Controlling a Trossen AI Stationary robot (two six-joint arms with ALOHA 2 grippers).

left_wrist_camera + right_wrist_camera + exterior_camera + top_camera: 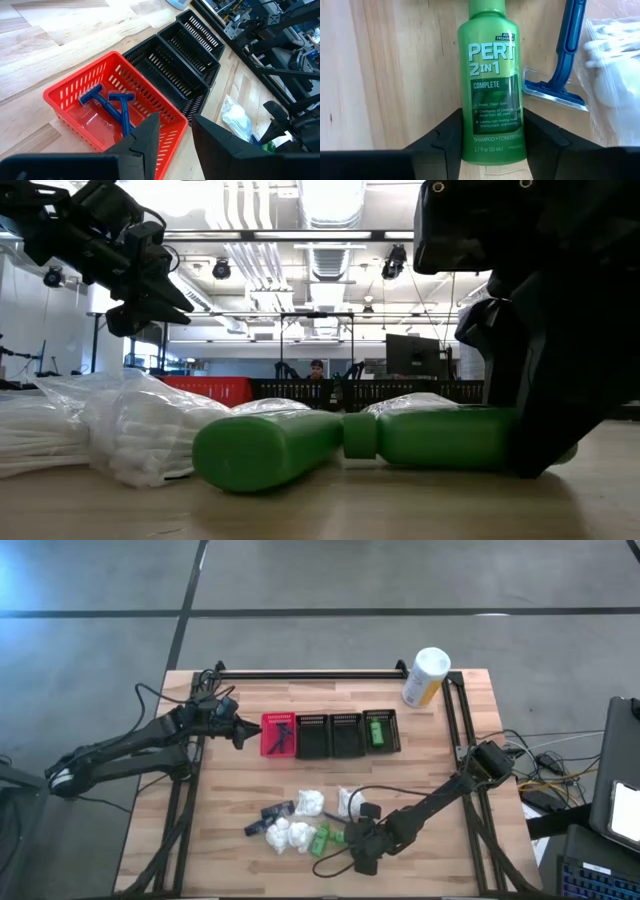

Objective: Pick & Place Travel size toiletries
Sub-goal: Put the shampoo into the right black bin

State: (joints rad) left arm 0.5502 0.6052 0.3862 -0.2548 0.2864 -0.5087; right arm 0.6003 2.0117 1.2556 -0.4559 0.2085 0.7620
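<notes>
Right end effector (492,145) straddled the green shampoo bottle (492,80), lower centre of frame.
We judged it light, stiff and slick; fingers bracketed its base, not visibly clamped.

bottle in right gripper (491,95): we see bright green, white lettering
razor beside it (563,60): blue
left basket (100,107): red mesh, blue razors (111,104) inside
other baskets (346,734): black
canister (424,677): white, yellow
table (240,790): light wood

"PERT 2IN1" (green bottle (491,85))
</notes>
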